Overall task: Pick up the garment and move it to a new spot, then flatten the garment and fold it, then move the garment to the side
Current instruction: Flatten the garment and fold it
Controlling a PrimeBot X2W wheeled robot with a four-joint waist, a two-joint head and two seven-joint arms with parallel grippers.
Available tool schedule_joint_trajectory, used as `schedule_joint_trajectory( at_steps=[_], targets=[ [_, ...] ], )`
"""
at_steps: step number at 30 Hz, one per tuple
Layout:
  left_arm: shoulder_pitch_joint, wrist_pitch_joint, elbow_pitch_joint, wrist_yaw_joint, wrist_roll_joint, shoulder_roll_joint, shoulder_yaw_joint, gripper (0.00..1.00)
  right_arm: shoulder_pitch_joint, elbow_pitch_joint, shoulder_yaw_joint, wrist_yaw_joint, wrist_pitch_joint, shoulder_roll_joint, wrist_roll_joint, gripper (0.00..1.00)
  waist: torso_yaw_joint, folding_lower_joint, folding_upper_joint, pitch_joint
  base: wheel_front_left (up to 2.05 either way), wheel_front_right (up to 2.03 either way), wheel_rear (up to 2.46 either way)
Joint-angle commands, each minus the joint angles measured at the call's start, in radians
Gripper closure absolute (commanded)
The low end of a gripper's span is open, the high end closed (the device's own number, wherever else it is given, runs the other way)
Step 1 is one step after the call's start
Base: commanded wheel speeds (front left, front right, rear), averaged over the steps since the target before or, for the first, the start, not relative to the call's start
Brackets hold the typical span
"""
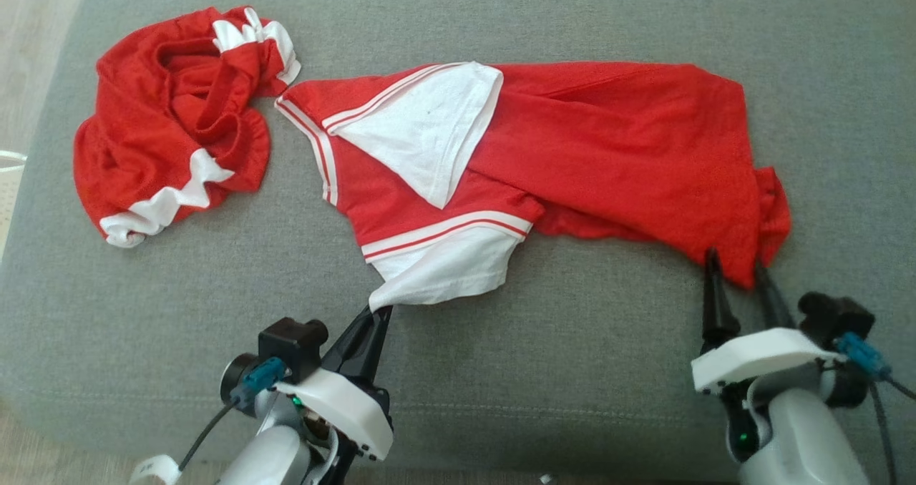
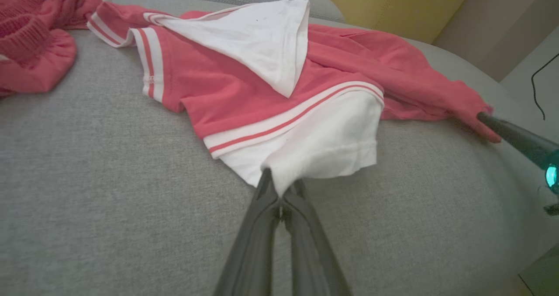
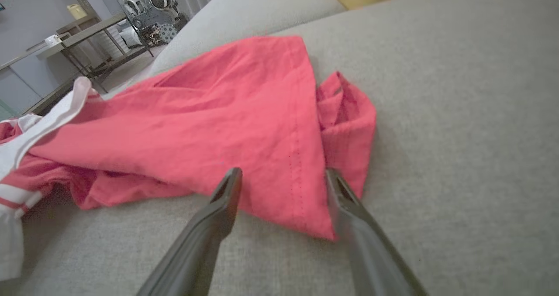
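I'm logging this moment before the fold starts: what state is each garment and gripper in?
Red and white shirt: lying stretched out on the grey cushion, rumpled, one white flap folded over.
Second red garment: crumpled in a heap, away from both grippers.
Left gripper: shut on the shirt's white corner.
Right gripper: open, fingers astride the shirt's red corner.

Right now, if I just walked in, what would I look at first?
The bright red and white shirt stretched across the middle of the grey cushion. The left gripper pinches its white edge, the right gripper stands open around its red corner. A crumpled red bundle lies at the far left.
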Motion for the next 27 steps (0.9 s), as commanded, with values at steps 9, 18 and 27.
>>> schedule_joint_trajectory(
  at_steps=[9, 18, 27],
  targets=[
    [-0.016, -0.009, -0.040, 0.011, -0.011, 0.018, 0.037, 1.00, -0.041, -0.061, 0.039, 0.007, -0.007, -0.002, 0.133, 1.00, -0.004, 0.0000, 0.0000, 0.001, 0.00, 0.00, 0.00],
    [0.008, -0.017, -0.075, 0.022, -0.007, 0.031, 0.052, 1.00, 0.112, -0.538, -0.036, 0.007, 0.026, -0.002, 0.095, 1.00, 0.004, 0.0000, 0.0000, -0.027, 0.00, 0.00, 0.00],
    [-0.015, -0.019, -0.084, 0.008, 0.012, 0.014, 0.022, 1.00, -0.115, -0.636, -0.152, 0.007, 0.185, -0.002, -0.037, 1.00, 0.106, 0.0000, 0.0000, -0.030, 0.00, 0.00, 0.00]
  ],
)
